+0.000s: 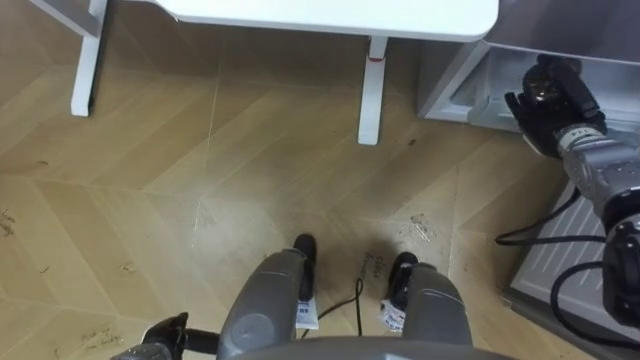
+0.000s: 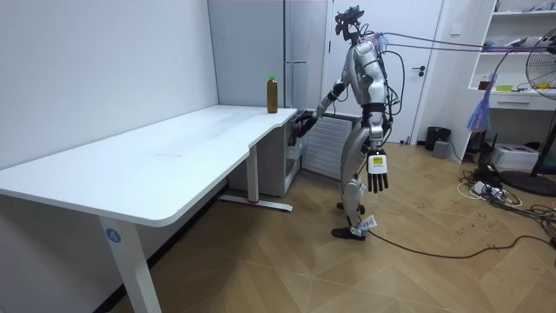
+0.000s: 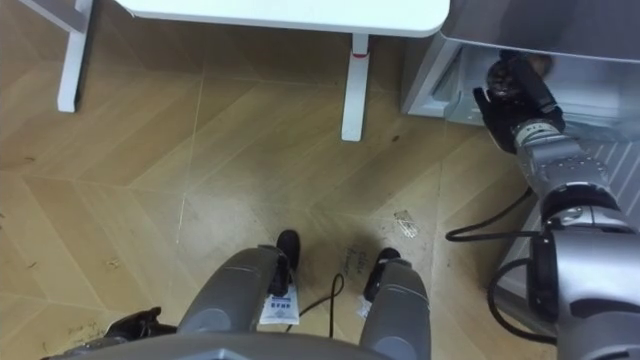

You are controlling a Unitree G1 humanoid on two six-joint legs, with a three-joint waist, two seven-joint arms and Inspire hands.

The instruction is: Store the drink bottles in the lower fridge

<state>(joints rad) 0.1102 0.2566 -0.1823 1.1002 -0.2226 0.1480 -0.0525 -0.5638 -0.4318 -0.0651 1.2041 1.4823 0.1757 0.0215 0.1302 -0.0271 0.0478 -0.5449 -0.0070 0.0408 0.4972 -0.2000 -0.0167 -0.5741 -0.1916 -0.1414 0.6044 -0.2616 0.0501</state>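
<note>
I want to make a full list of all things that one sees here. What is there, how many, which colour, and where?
bottles: two, one brown with a green cap, upright on the desk's far corner, the other dark brown, at the right hand in the lower fridge.
desk: one, white, between the wall and the robot.
fridge: one, grey, beyond the desk's end, lower compartment open.
floor: wooden, light brown, under everything.
fan: one, dark, at the room view's right edge.
shelf: one, white, beside the fan.
bin: one, dark, on the floor by the far wall.
right hand: dark, reaching into the open lower fridge.
left hand: dark, hanging at the robot's side, fingers straight, holding nothing.
</note>
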